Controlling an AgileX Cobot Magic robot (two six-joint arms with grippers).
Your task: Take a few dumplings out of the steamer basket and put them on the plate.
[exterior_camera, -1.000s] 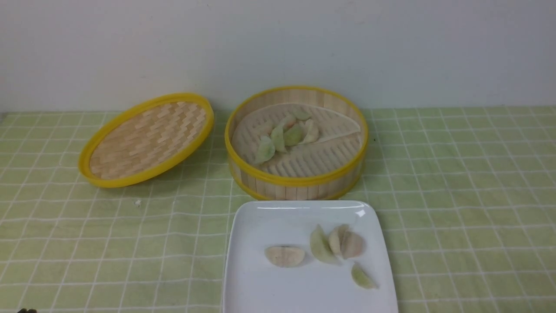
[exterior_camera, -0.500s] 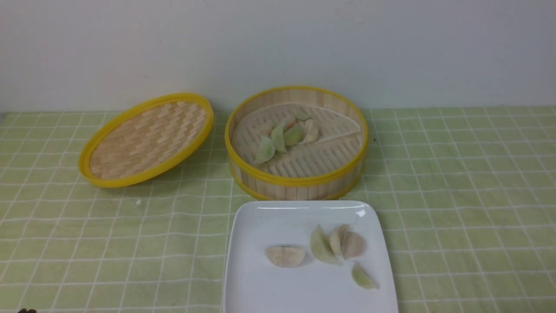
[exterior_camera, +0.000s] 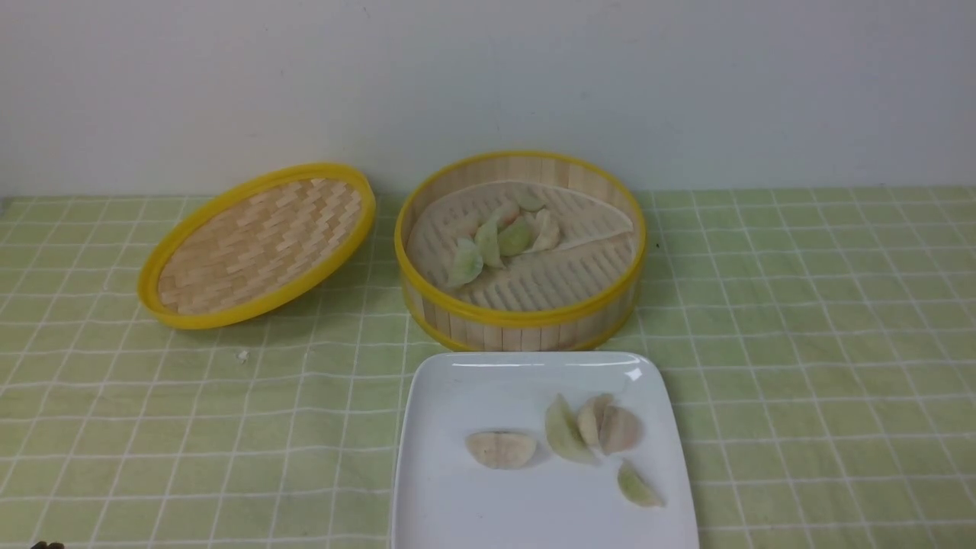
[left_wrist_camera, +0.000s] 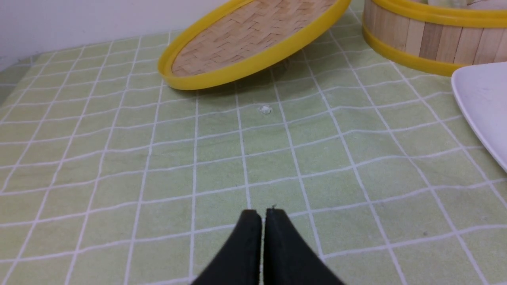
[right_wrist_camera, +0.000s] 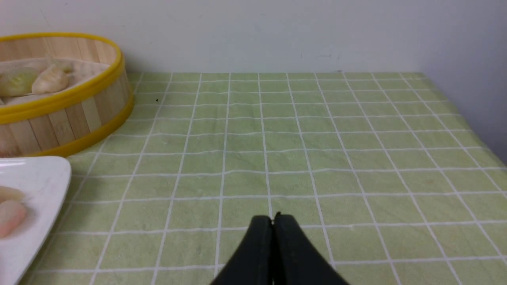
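Looking across the worktop point(exterior_camera: 801, 343) with its pale green checked cloth, you have both grippers low and nearest to you, well clear of the food. The left gripper point(left_wrist_camera: 263, 213) has its black jaws pressed together on nothing, and the right gripper point(right_wrist_camera: 273, 218) shows the same, jaws closed and empty above bare cloth.

Next out sits the glossy white rounded-square plate point(exterior_camera: 457, 496), near the front edge of the front view. On it you can count five small crescent dumplings point(exterior_camera: 602, 427): a cream one lying flat towards the left, a green one, another cream one and a pinkish one touching in the middle, and a small green one just beside them, nearer you.

Just beyond the plate stands the round bamboo steamer basket with yellow rims point(exterior_camera: 526, 324), almost touching the plate's far edge. A cluster of green and cream dumplings lies on its slatted floor.

To the basket's left, the shallow woven yellow-rimmed lid point(exterior_camera: 259, 244) lies tilted, underside up. A white crumb point(exterior_camera: 242, 355) lies on the cloth near it.
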